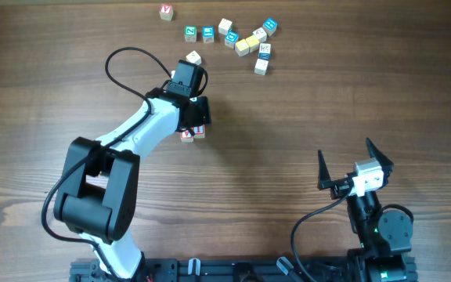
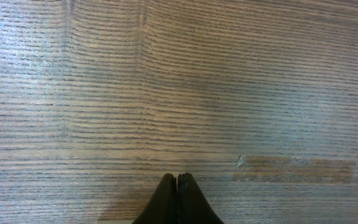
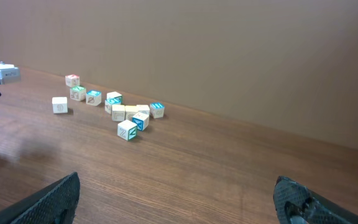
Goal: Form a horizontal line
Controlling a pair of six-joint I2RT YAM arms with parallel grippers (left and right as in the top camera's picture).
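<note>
- While the wooden table [image 1: 304,117] fills the whole overhead view, the blocks on it lie scattered toward its far side.
- Now the left arm [image 1: 143,129]: it stretches diagonally from the near edge toward the middle of the table, wrist low over the wood.
- Over to the right arm [image 1: 378,223], tucked at the near right corner, well apart from every block.
- And the right gripper [image 1: 351,160], jaws spread wide with nothing between them. Its own camera shows the fingers [image 3: 51,199] at the bottom corners, bare wood in the gap.
- Look at the left gripper [image 2: 178,190]: jaws pressed together, tips touching, nothing held, only wood grain ahead.
- Up at the far edge, the main cluster [image 1: 245,43] is a loose bunch of lettered cubes, several touching.
- Just beside the left wrist, on its near side, the two red-marked blocks [image 1: 193,133] lie touching each other.
- Beyond that wrist, a pale block [image 1: 193,57] lies alone.
- Far left of the bunch, a red-lettered block [image 1: 166,12] lies apart.
</note>
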